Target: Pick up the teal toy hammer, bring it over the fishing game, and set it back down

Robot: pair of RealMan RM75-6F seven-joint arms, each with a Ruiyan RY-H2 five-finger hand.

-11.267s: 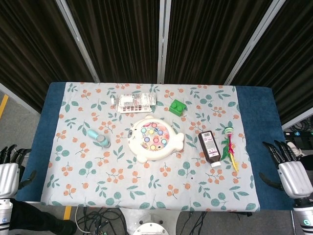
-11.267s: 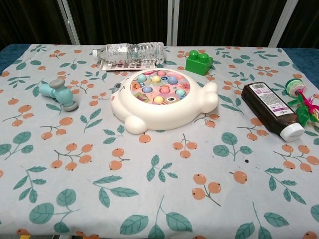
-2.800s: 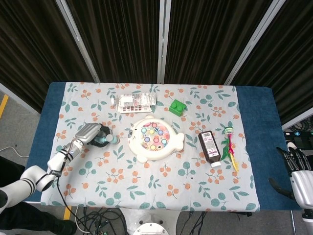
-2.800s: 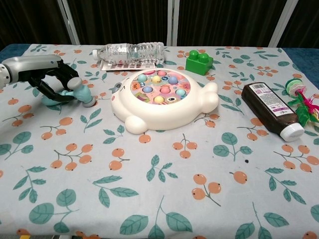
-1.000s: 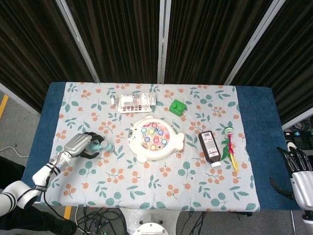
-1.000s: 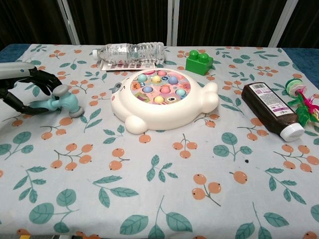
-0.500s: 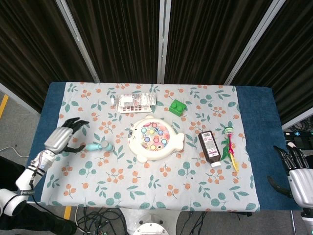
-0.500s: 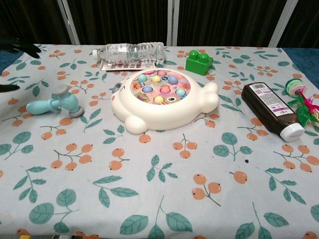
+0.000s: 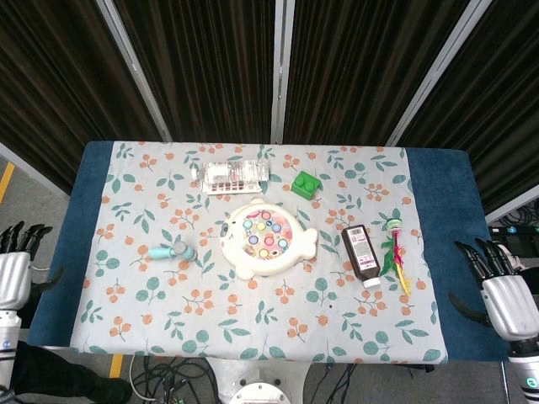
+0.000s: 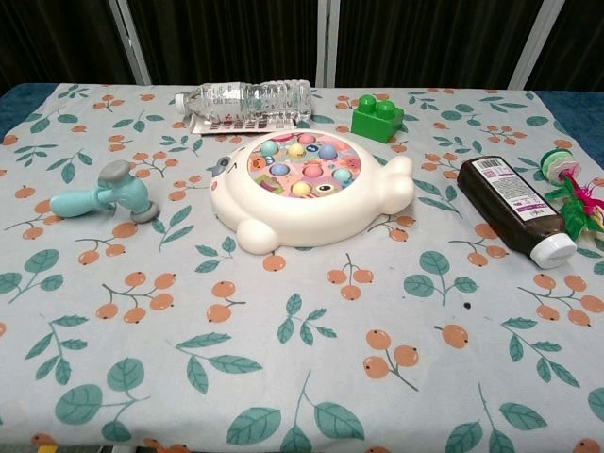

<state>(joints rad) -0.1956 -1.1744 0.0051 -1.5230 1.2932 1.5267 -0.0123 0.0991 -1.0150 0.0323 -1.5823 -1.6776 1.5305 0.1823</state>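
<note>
Left hand point(image 9: 14, 271) is still moving, off the table's left edge, fingers spread, nothing held. Right hand point(image 9: 498, 290) is parked off the right edge, fingers apart and empty. Both are kept well apart from the objects.

Teal toy hammer point(image 10: 102, 194) is laid flat on the floral tablecloth point(image 10: 302, 359), just left of the fish-shaped fishing game point(image 10: 307, 187), grey-capped head nearer the game, handle turned toward the left hand's side. Judged set down; the task looks complete.

Beyond the game, a clear water bottle point(image 10: 247, 97) and green building block point(image 10: 376, 116) are seen; to the right, a dark brown bottle point(image 10: 515, 209) is laid on its side, with a feathered toy point(image 10: 576, 192) beside it.
</note>
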